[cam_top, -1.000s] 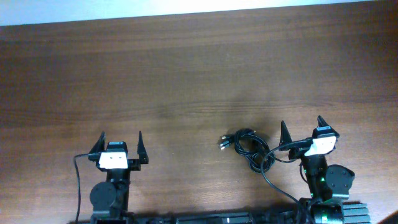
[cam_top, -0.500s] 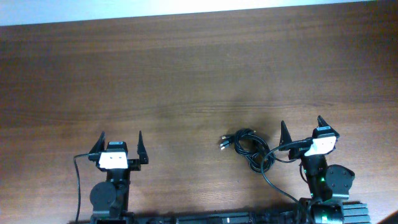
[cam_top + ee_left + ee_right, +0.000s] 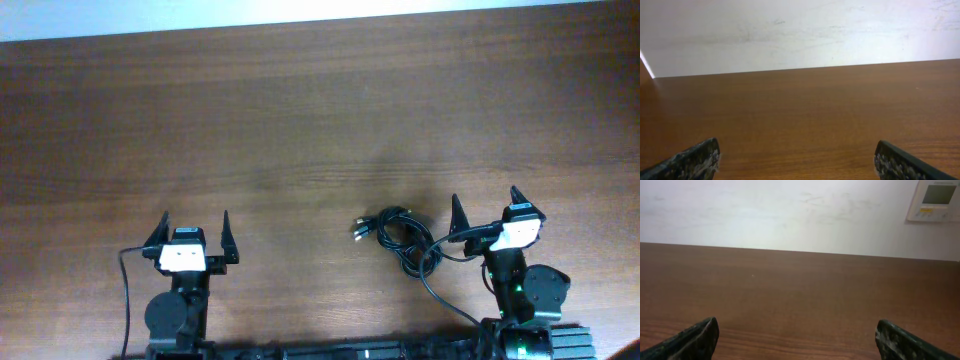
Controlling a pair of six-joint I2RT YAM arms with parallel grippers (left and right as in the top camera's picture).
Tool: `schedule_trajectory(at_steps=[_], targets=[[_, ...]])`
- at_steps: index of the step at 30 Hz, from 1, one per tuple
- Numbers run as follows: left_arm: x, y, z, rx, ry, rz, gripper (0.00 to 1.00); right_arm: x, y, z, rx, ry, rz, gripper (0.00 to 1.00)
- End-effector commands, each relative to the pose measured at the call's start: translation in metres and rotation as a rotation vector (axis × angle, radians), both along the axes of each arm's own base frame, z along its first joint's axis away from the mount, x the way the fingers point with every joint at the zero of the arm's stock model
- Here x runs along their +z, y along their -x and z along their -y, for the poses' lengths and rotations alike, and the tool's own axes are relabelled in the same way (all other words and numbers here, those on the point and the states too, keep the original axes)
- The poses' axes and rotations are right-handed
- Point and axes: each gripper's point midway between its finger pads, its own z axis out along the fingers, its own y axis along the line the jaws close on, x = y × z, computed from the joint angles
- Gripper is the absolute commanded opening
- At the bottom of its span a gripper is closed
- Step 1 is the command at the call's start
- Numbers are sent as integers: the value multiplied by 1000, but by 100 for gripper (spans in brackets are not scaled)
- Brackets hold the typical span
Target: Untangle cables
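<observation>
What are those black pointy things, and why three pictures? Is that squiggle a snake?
No snake! The pointy things are two robot arms' grippers, which pinch things. One picture comes from a camera above the brown table: it shows the left gripper, the right gripper, and a bunch of thin black cables lying near the right one. The other two come from small cameras on each wrist, looking out between its own fingers at table and white wall. Both grippers are open, holding nothing.

The brown wooden table carries a tangled bunch of black cables near its front edge.
</observation>
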Motion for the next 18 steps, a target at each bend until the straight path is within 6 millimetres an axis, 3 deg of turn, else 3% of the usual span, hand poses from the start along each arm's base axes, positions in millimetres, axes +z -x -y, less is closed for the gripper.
schedule_trajectory(at_steps=[1,18], targets=[[0,1,3,-18,-12,0,99,-2,0,-3,13,5,-4,99],[0,1,3,-18,-12,0,99,-3,0,-3,13,5,-6,99]])
